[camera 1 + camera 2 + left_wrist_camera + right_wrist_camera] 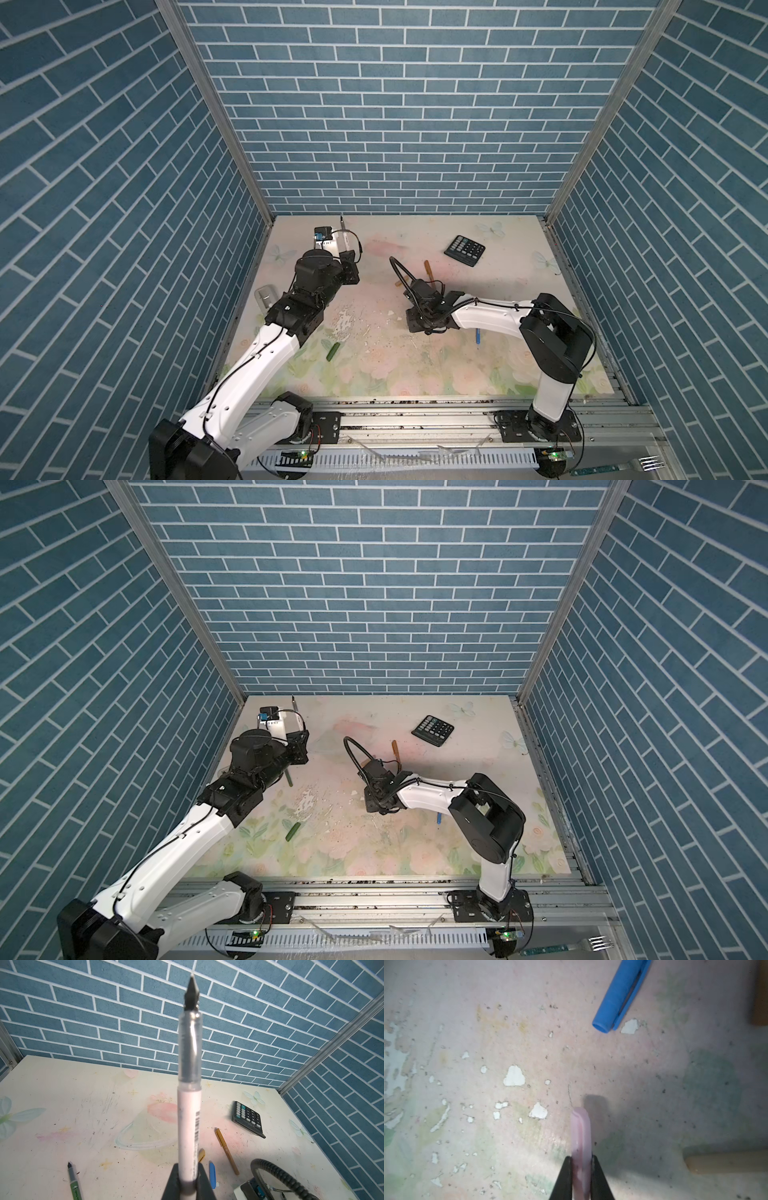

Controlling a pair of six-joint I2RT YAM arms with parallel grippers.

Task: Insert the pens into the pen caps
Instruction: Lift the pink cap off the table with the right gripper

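In both top views the left arm (257, 357) holds the white-pink pen (343, 233) near the back wall, with its tip pointing up toward that wall. The right arm (486, 316) bends low over the middle of the bench (374, 374), well apart from the pen. In the left wrist view the left end effector (188, 1181) is pinching the bottom end of that pen, and its dark tip is bare. In the right wrist view the right end effector (581, 1167) is pinching the pale pink cap (581, 1132) close to the bench; I cannot tell if it touches. The blue cap (618, 995) lies nearby. Next, I think, cap and pen must meet. Lift the cap first, turn its open end to the tip, line the two up straight, then push slowly. The pen is held only at its end, so it may wobble; go gently.
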